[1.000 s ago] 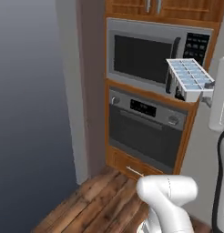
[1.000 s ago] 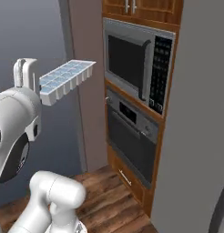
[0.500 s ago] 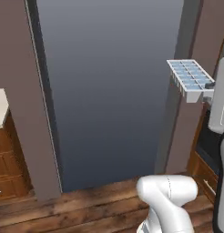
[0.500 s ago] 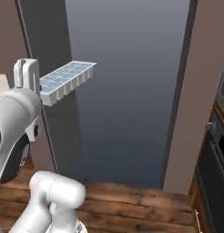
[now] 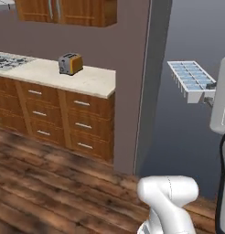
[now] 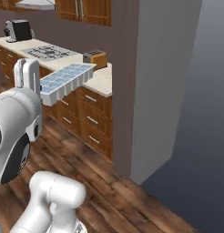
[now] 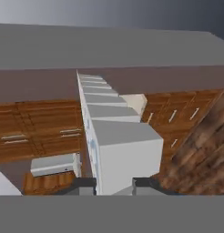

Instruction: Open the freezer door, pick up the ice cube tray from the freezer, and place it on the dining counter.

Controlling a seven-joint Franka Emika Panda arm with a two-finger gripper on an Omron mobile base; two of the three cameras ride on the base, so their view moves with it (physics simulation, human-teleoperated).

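Ice cube tray [image 5: 192,78], a small white rectangular tray with two rows of pale blue square cells, is up in the air, carried at about chest height well above the dark wooden plank floor [image 5: 50,183]. The two-finger claw [image 7: 114,183] is clenched on one short end of it, so the tray sticks out lengthwise from the hand, and it sits close to level with cells upward, which should keep any contents from sliding out. In the hand view the tray's side runs straight away between the dark fingertips [image 7: 148,183], which press it from both sides.

Off to one side stands a beige stone surface [image 5: 82,77] on brown wooden drawers, carrying a small orange-and-steel toaster [image 5: 70,63]; it is well apart from the tray. I judge the tray is in transit, with the dining counter yet to be reached.
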